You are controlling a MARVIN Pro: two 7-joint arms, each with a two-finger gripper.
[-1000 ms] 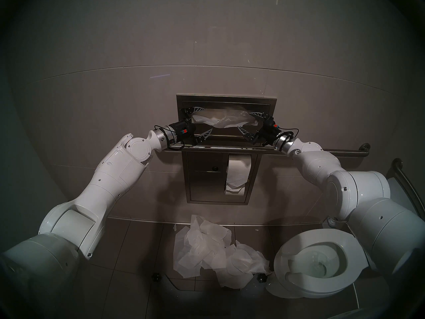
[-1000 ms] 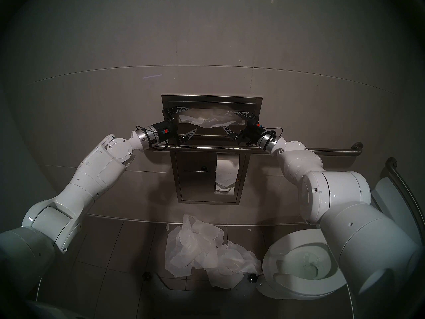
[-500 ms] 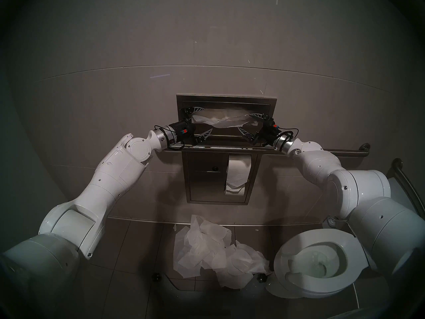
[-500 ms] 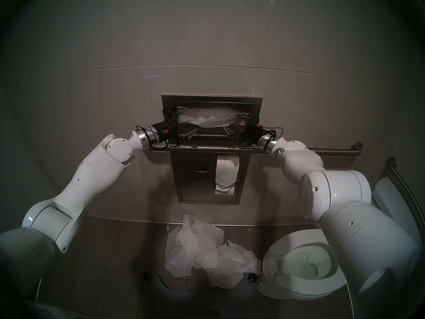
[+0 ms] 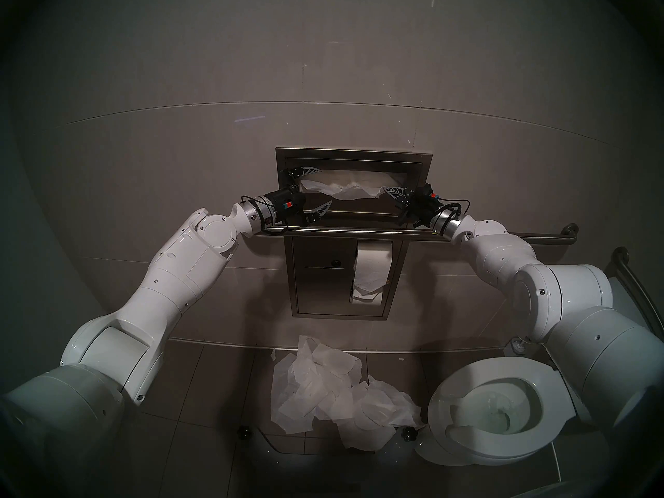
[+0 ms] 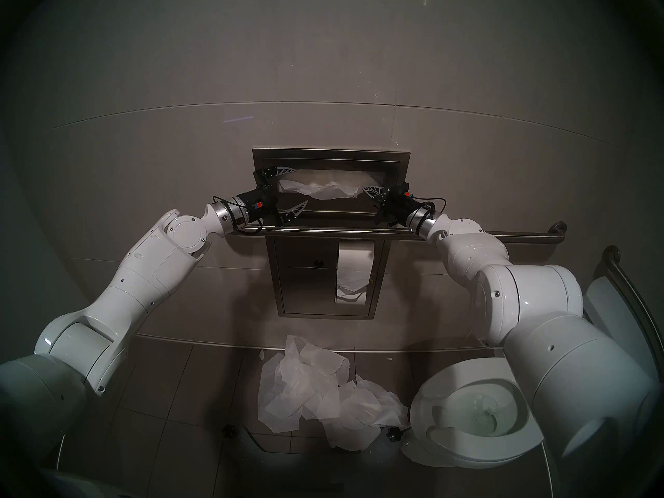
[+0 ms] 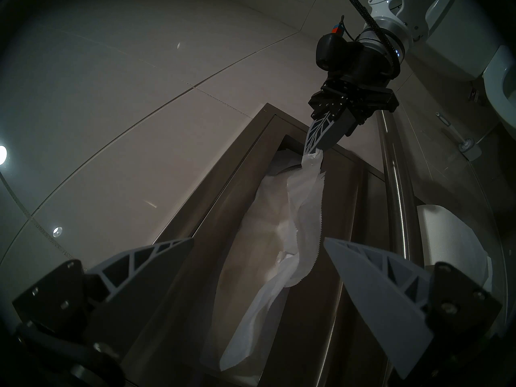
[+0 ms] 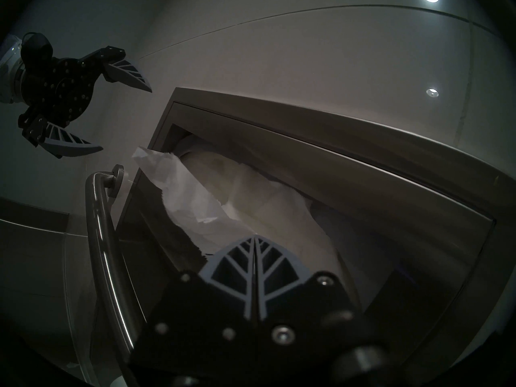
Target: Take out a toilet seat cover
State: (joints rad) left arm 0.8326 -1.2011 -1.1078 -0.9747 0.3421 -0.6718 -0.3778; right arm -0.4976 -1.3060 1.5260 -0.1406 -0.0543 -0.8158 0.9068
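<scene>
My right end effector (image 5: 387,191) is pinching the right end of the toilet seat cover (image 5: 345,192), its two fingers pressed together on the paper. The cover is hanging out of the steel wall dispenser (image 5: 354,156), most of it lying in the slot. My left end effector (image 5: 316,190) is spreading wide at the dispenser's left end, touching no paper. A heap of white sheets (image 5: 334,393) is lying on the floor beside the toilet (image 5: 503,411).
</scene>
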